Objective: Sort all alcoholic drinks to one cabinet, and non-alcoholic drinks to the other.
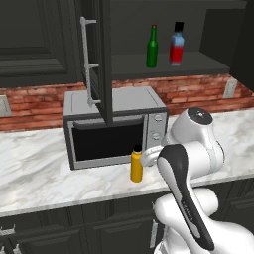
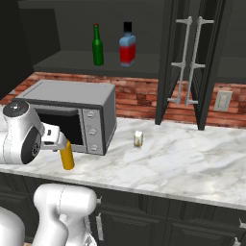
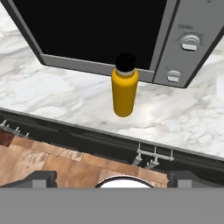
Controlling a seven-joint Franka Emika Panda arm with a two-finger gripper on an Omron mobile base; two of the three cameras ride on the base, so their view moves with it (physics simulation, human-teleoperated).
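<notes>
A yellow-orange bottle with a black cap [image 3: 124, 89] stands upright on the marble counter, just in front of the microwave; it also appears as the yellow-orange bottle [image 1: 136, 167] [image 2: 67, 157]. My gripper [image 3: 113, 179] hovers above and in front of it, open, with nothing between the fingertips [image 3: 42, 178]. On the open upper cabinet's shelf stand a slim green bottle [image 1: 152, 48] [image 2: 97, 46] and a blue-and-red flat bottle [image 1: 176, 45] [image 2: 127, 45]. A small pale cream container [image 2: 138, 139] sits on the counter to the right of the microwave.
The grey microwave [image 1: 115, 126] [image 2: 77, 113] sits against the brick wall. An open cabinet door [image 1: 96, 59] hangs above it. Two more open doors with long handles [image 2: 187, 62] are to the right. Drawer handles [image 3: 151, 156] line the counter's front.
</notes>
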